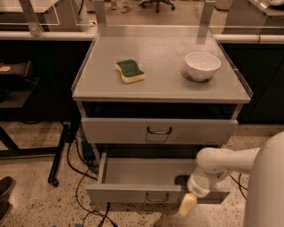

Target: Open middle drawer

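place: lab or workshop | cues: steel drawer cart [164,84], speckled floor [31,195], rolling chair [156,3] | tool [187,205]: at middle drawer [133,193]
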Robot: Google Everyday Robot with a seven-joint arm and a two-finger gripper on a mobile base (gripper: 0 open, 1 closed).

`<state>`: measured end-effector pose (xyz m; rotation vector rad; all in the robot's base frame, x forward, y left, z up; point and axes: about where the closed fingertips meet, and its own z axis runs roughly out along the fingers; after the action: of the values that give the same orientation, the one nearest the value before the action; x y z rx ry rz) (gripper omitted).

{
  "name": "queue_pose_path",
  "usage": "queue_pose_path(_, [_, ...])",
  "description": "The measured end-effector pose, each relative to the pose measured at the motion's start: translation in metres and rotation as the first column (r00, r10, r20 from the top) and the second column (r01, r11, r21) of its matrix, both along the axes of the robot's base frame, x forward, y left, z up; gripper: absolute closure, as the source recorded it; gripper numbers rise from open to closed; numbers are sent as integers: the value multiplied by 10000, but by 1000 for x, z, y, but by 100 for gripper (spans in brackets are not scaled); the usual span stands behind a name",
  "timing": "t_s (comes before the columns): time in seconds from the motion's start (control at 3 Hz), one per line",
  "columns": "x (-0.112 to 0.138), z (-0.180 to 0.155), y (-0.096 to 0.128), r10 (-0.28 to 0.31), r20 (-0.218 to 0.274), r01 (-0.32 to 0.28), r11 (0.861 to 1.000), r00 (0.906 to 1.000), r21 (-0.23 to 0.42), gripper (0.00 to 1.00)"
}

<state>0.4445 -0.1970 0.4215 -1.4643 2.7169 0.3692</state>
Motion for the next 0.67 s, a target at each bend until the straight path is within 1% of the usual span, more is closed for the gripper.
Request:
queue_pose_path(0.33, [-39,17,-32,-410,-332,405,9990,9986,-170,0])
queue_pose_path(0.67, [-58,27,-47,-626,-472,615,9978,9969,-263,0])
